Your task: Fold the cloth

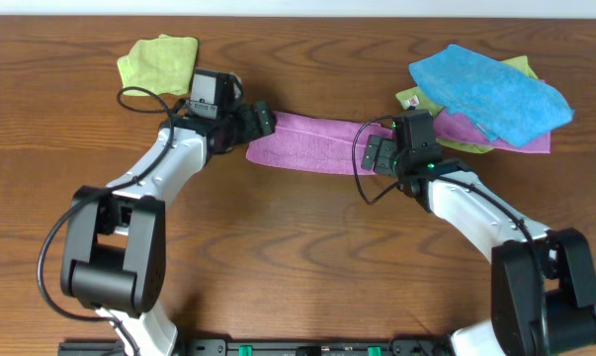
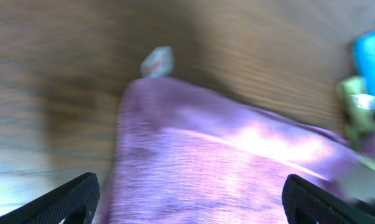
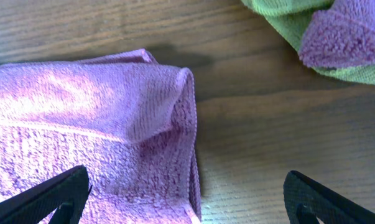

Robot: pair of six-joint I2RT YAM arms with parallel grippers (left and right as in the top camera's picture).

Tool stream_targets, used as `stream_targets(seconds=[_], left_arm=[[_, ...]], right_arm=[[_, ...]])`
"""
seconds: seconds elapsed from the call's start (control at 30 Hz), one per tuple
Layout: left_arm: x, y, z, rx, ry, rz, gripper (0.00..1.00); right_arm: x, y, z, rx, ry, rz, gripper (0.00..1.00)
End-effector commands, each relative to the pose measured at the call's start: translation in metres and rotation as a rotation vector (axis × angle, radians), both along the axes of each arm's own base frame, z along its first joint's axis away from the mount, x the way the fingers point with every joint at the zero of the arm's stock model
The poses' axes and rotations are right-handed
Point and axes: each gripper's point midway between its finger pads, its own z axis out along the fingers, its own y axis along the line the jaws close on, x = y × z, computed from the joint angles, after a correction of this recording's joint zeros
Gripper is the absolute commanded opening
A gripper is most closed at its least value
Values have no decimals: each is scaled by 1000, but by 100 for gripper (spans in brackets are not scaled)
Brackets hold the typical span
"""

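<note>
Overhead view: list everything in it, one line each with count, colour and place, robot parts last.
cloth: 1, magenta-purple, folded strip at table centre
green cloth: 1, yellow-green, lying flat at far left
blue cloth: 1, bright blue, top of the far-right pile
second green cloth: 1, light green, under the blue cloth
second purple cloth: 1, purple, near edge of that pile
table: 1, brown wood, under everything
left arm: 1, white and black, at the strip's left end
right arm: 1, white and black, at the strip's right end
left fingers: 2, black, open over the cloth
right fingers: 2, black, open over the cloth
</note>
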Motion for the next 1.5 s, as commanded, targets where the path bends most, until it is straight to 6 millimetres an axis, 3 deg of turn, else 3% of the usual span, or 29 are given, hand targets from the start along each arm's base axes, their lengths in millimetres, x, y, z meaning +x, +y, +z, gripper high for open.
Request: stream_targets(seconds=[0.0,0.43,0.73,0.97,1.17,1.47], left_arm=[[-2,-18,23,-66,-40,-72,95],[6,-59,-23,-105,-37,-149,95],[4,-40,-49,0,16,-82,95],[3,-35,-52,26,25,-65,95],[3,-35,-52,23,27,-62,95],[4,-34,-52,24,27,-60,95]], right_arm=[[5,-1,6,5,-15,-3,99],[6,-2,8,0,-24,-7,99],[7,-3,8,-2,-29,-9,99],[-20,-8,-17,1,80,-27,99],[-6,3,-16,53,18,-1,99],[4,16,-47,118,32,7,99]])
